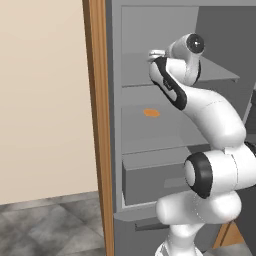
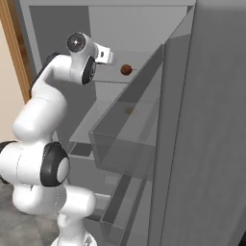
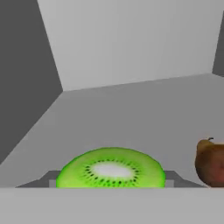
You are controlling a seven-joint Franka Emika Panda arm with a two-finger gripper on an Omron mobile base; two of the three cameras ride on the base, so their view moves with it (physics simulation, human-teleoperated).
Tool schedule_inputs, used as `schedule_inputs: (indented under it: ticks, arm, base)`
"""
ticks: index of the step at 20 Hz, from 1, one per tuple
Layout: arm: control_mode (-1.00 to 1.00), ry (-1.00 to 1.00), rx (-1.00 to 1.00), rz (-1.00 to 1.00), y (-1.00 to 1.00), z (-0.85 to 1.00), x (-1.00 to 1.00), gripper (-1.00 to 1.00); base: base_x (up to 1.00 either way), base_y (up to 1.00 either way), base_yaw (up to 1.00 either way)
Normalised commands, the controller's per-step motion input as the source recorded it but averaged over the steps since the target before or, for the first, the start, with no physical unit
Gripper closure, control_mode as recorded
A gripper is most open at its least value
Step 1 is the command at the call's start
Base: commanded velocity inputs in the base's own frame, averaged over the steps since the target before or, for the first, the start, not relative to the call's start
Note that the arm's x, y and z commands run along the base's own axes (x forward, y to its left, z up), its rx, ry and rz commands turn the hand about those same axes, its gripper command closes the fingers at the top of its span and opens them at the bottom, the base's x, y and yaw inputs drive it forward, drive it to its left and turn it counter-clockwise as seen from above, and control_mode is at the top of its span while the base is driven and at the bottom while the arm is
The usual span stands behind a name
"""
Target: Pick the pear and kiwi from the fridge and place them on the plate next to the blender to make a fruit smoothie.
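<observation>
At nine o'clock of the left base view stands a wooden panel [image 1: 95,125], and just beside it the fridge [image 1: 116,150] stands open. Its middle shelf [image 1: 160,132] holds a flat orange item [image 1: 151,113], and the wide drawer [image 1: 150,182] below it is pushed in, contents hidden. The arm reaches onto the upper shelf [image 1: 137,70] towards twelve o'clock. In the hand view the gripper [image 3: 111,183] sits at six o'clock on that shelf, its two fingers narrowed against either flank of the kiwi [image 3: 111,168], whose green seeded cut face looks at the camera. At four o'clock, near the kiwi but apart from it, rests the pear [image 3: 211,162], brown with a short stem. At three o'clock of the right base view, the door bin [image 2: 129,144] hangs on the open door.
</observation>
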Motion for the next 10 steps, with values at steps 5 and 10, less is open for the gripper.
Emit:
schedule_inputs:
  ticks: [5,10]
  arm:
    - [-1.0,-0.16,0.01,0.0,-0.17,0.31,-1.0,1.0]
    - [-1.0,0.03,0.0,-0.01,-0.32,-0.01,-1.0,1.0]
  base:
    - [0.0,0.0,0.0]
    - [0.0,0.0,0.0]
